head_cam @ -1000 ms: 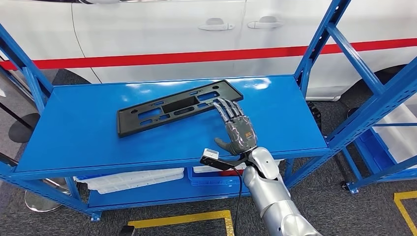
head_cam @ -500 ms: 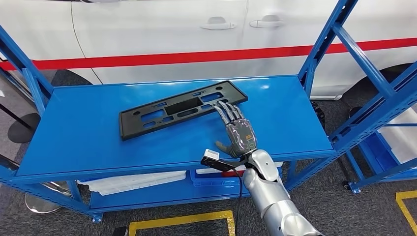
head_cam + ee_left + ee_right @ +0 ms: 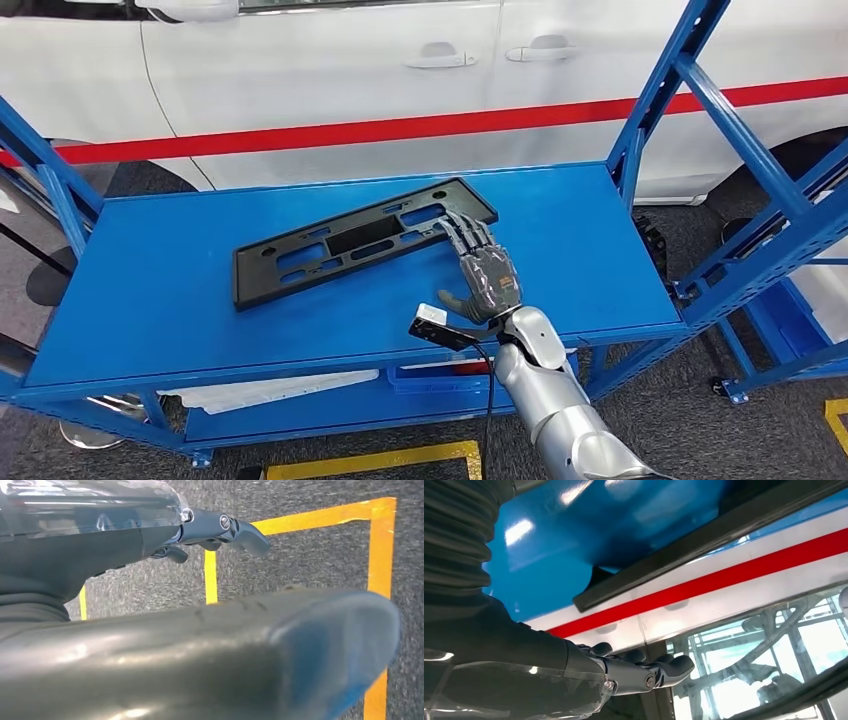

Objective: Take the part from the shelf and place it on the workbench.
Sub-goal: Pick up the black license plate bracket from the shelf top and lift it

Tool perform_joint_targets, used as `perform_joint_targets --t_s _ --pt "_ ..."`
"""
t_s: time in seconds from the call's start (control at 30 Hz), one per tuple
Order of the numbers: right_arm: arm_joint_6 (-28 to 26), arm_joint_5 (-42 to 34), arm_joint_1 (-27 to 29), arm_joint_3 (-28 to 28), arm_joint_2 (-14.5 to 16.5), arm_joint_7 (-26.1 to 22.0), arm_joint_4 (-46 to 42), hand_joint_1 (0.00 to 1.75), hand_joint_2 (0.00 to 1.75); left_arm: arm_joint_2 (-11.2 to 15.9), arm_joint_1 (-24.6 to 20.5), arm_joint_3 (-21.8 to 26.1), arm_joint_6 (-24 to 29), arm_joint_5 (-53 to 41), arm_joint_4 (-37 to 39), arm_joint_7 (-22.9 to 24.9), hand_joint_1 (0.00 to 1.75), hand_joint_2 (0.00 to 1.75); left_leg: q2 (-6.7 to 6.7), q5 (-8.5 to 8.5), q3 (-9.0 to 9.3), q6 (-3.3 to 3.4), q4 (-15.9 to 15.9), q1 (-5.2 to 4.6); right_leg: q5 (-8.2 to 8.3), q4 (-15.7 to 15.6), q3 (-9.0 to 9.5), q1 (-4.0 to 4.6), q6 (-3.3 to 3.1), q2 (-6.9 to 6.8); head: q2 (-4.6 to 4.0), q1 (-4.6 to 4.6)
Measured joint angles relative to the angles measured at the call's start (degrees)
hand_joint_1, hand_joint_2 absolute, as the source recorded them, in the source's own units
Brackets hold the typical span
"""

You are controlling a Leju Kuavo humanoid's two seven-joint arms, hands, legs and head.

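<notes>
A long black plastic plate with cut-outs, the part (image 3: 355, 243), lies slantwise on the blue top shelf (image 3: 170, 300). My right hand (image 3: 480, 270) lies flat over the shelf with its fingers stretched out, the fingertips (image 3: 457, 222) touching the plate's right end at its near edge. It grips nothing. In the right wrist view the plate's dark edge (image 3: 704, 542) runs above the hand's fingers (image 3: 659, 672). My left hand (image 3: 215, 530) hangs over the grey floor with its fingers out and nothing in them.
A white car with a red stripe (image 3: 350, 80) stands right behind the shelf. Blue uprights (image 3: 655, 105) rise at the shelf's right end, and a second blue rack (image 3: 790, 250) stands further right. White bins (image 3: 270, 392) sit on the lower shelf. Yellow tape (image 3: 370, 463) marks the floor.
The whole picture has shifted a little, so the camera moved. My right hand stays at the plate's right end; the plate keeps the same slant on the shelf as before.
</notes>
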Motion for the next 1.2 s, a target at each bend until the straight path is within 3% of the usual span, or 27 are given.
perform_joint_targets --t_s 0.03,0.1,0.13,0.17,0.23,0.27,0.37,0.63,0.7,0.87,1.2 --pt "0.0 -0.1 0.1 0.0 0.0 0.1 0.2 0.00 1.75 0.1 0.1 0.0 0.0 0.0 0.0 0.0 0.00 0.00 0.13 1.78 -0.32 -0.54 -0.8 0.40 -0.47 0.3 0.29 -0.32 0.35 0.04 0.00 0.00" --pt "0.0 -0.1 0.1 0.0 0.0 0.2 0.6 0.00 1.75 0.2 0.2 0.1 -0.1 0.0 0.0 0.0 0.00 0.00 0.42 6.57 1.53 -1.76 -7.1 1.14 -1.71 1.2 0.90 -1.01 1.29 0.12 0.00 0.01" --pt "0.0 -0.2 0.1 0.0 0.0 0.3 0.7 0.00 1.75 0.1 0.1 0.1 -0.1 0.0 0.0 -0.1 0.00 0.00 0.48 7.98 2.75 -2.17 -10.1 1.22 -2.32 1.7 1.02 -1.15 1.85 0.18 0.00 -0.04" --pt "0.0 -0.2 0.0 0.0 0.0 0.3 0.9 0.00 1.75 0.1 0.1 0.2 -0.1 0.1 0.0 -0.1 0.00 0.00 0.44 8.40 3.58 -2.02 -12.1 1.25 -2.77 2.2 0.97 -1.14 2.30 0.23 0.01 -0.09" --pt "0.0 -0.4 -0.1 0.0 0.1 0.4 1.1 0.00 1.75 0.0 0.1 0.2 -0.2 0.1 0.0 -0.1 0.00 0.00 0.27 7.81 3.99 -1.17 -13.1 1.16 -3.23 2.6 0.73 -0.90 2.41 0.31 0.01 -0.17" --pt "0.0 -0.6 -0.1 0.0 0.1 0.4 1.2 0.00 1.75 0.0 0.1 0.3 -0.3 0.2 0.0 -0.1 0.00 0.00 0.18 7.71 3.92 -0.73 -13.2 1.26 -3.21 2.6 0.67 -0.86 2.02 0.31 0.01 -0.15" --pt "0.0 -0.9 -0.1 0.0 0.1 0.4 1.6 0.00 1.75 -0.1 0.3 0.4 -0.4 0.3 0.0 -0.1 0.00 0.00 -0.06 7.61 3.88 -0.39 -13.3 1.26 -3.00 2.1 0.98 -0.81 1.06 0.30 0.01 -0.13" --pt "0.0 -1.8 -0.3 0.0 0.0 0.5 2.5 0.00 1.75 -0.2 0.3 0.7 -0.4 0.3 0.0 -0.1 0.00 0.00 -0.21 7.25 4.08 0.80 -13.3 0.71 -3.04 1.2 1.60 -1.00 0.96 0.21 0.00 -0.13" --pt "0.0 -2.0 -0.3 0.0 0.0 0.6 2.8 0.00 1.75 -0.2 0.3 0.9 -0.4 0.4 0.0 -0.1 0.00 0.00 -0.20 7.23 4.15 0.94 -13.3 0.64 -3.00 1.2 1.60 -1.05 1.28 0.16 0.00 -0.13" --pt "0.0 -1.9 -0.3 0.1 0.0 0.8 3.4 0.00 1.75 -0.2 0.3 1.2 -0.4 0.7 0.0 0.0 0.00 0.00 -0.17 7.25 4.19 0.97 -13.2 0.57 -2.91 1.1 1.61 -1.23 3.39 0.13 0.00 -0.13" --pt "0.0 -1.5 -0.5 1.3 0.0 1.6 4.3 0.00 1.75 -0.2 0.3 1.8 -0.3 1.6 0.0 0.1 0.00 0.00 -0.15 7.12 4.23 1.16 -13.1 0.18 -2.90 1.2 1.62 -1.36 4.17 0.11 0.00 -0.13"
